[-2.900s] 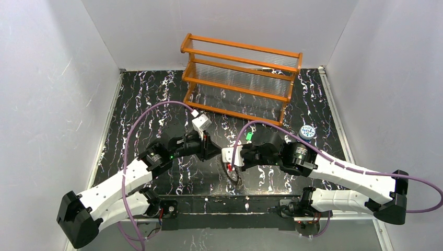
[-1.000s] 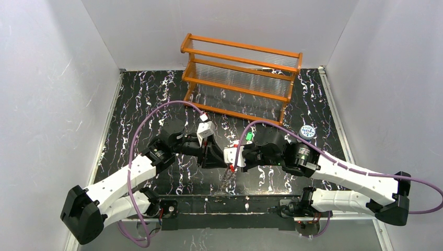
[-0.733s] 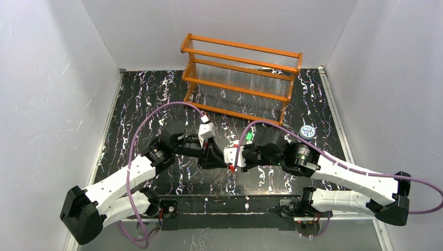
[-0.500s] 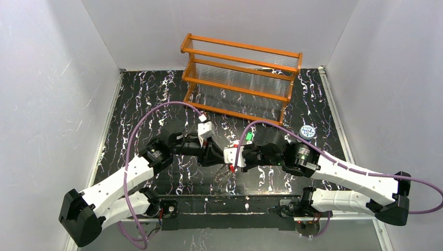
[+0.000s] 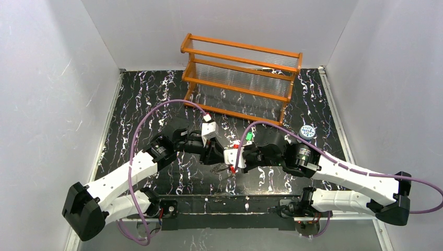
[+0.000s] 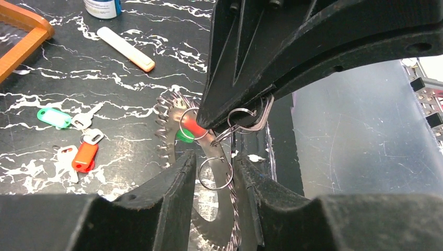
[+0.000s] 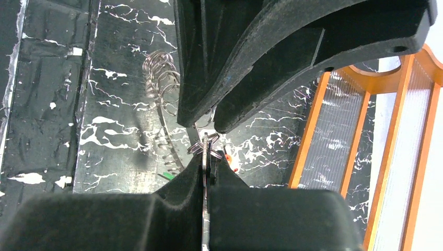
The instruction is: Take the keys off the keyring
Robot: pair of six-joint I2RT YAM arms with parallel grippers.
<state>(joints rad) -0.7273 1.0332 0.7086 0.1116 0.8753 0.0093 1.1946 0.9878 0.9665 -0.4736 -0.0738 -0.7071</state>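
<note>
The keyring [image 6: 225,217], a dark toothed ring, hangs in the air with my right gripper [image 6: 210,123] shut on its upper rim. It appears edge-on [image 7: 205,149] between those pressed fingers. A red key [image 6: 193,127] and a green key [image 6: 184,136] hang on it through small wire rings. My left gripper [image 6: 214,170] stands open astride the keyring, with a loose wire ring [image 6: 215,173] in the gap. In the top view both grippers meet at mid-table, left [image 5: 215,159] and right [image 5: 226,165]. A green-headed key [image 6: 53,116] and an orange-red one [image 6: 84,156] lie loose on the table.
An orange rack [image 5: 240,78] stands at the back. A blue-white lid [image 5: 307,132] sits to the right, and a clear tube with an orange cap [image 6: 127,49] lies on the black marbled table [image 5: 141,104]. The loose keys [image 5: 248,136] lie just behind my right gripper.
My left gripper has closed in from the left and now straddles the keyring. The keyring, hanging low under my right gripper a second ago, has swung up between the two grippers.
</note>
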